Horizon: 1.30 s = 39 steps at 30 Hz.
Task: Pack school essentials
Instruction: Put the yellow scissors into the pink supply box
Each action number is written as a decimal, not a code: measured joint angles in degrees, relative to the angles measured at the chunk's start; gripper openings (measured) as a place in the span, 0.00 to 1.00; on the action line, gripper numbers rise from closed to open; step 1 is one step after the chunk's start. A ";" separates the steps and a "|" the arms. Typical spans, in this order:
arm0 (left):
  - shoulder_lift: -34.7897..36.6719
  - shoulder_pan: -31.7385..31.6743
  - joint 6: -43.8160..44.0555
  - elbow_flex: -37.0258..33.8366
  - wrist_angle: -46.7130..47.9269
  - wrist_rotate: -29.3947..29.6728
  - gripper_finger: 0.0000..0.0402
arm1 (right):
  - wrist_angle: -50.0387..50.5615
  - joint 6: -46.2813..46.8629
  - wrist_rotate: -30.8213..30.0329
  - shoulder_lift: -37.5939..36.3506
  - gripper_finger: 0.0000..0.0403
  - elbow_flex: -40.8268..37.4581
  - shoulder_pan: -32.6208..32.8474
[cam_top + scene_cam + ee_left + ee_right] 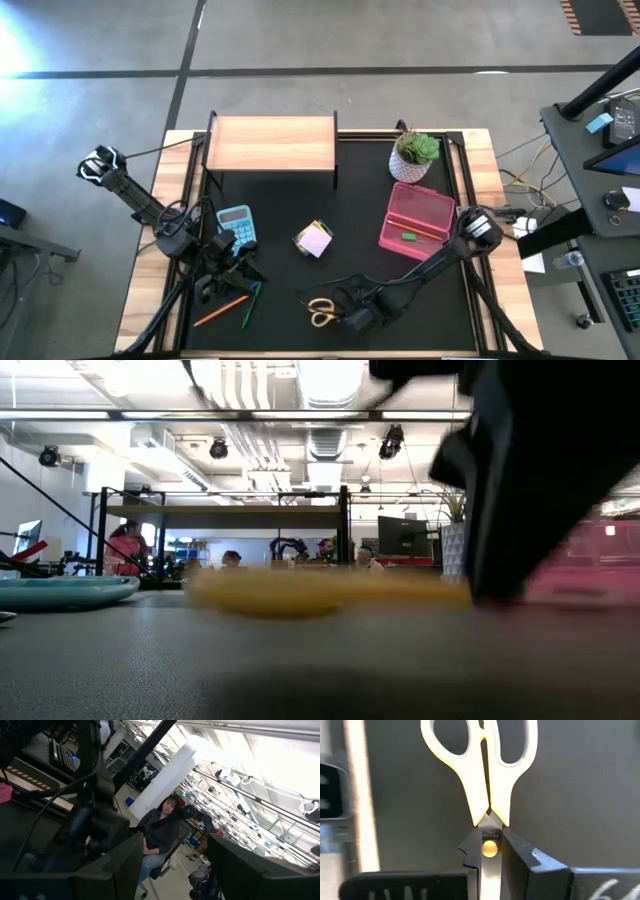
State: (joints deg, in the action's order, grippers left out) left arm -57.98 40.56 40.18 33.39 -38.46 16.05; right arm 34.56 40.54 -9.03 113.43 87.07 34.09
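The yellow-handled scissors [322, 312] lie near the mat's near edge, handles toward the left. My right gripper [347, 316] reaches them from the right and is shut on them. In the right wrist view the scissors [480, 765] fill the picture. An orange pencil [222, 313] and a green pen [248, 308] lie on the mat at the near left. My left gripper [225, 268] hovers just beyond them, open and touching nothing. The yellow-pink sticky-note block [313, 240] sits mid-mat. A green eraser [408, 237] lies inside the open pink case [420, 205]. My right gripper [490, 851] pinches the scissors at the pivot [490, 848], where the blades meet the handles, one finger [470, 855] on each side. The fingers lie along the shut blades, roughly level, coming from the table's right. The handles [470, 750] stick out ahead. Whether the scissors are lifted does not show.
A blue calculator [236, 225] lies beside the left gripper. A wooden shelf [270, 143] stands at the far edge and a potted plant [415, 152] at the far right, beyond the pink case. Bare black mat [350, 210] stretches between shelf and sticky notes. A seated person [160, 832] shows beyond the table.
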 joint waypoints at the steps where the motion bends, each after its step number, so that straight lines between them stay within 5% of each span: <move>1: 0.00 0.00 0.00 0.00 -0.01 0.00 0.51 | 0.22 -0.05 -0.25 -0.66 0.10 0.01 -0.08; 8: 0.00 -0.04 0.02 0.00 -0.02 0.02 0.51 | 5.25 -0.72 -2.84 -5.48 0.10 0.10 -1.09; 18: 0.06 -0.04 0.00 0.24 -0.08 1.55 0.51 | 27.39 -0.64 -3.53 -15.14 0.14 0.17 -5.11; 26: 0.07 -0.04 -0.04 0.35 -0.12 4.17 0.51 | 39.62 0.97 -10.17 -25.16 0.13 -0.94 -7.37; 39: 0.07 -1.09 -0.59 0.31 -0.08 8.17 0.51 | 39.91 9.76 -9.95 -40.72 0.13 -20.14 -9.51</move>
State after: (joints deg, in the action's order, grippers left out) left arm -57.91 39.46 39.59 33.69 -38.54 24.23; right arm 74.48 50.30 -18.98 72.70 66.93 24.58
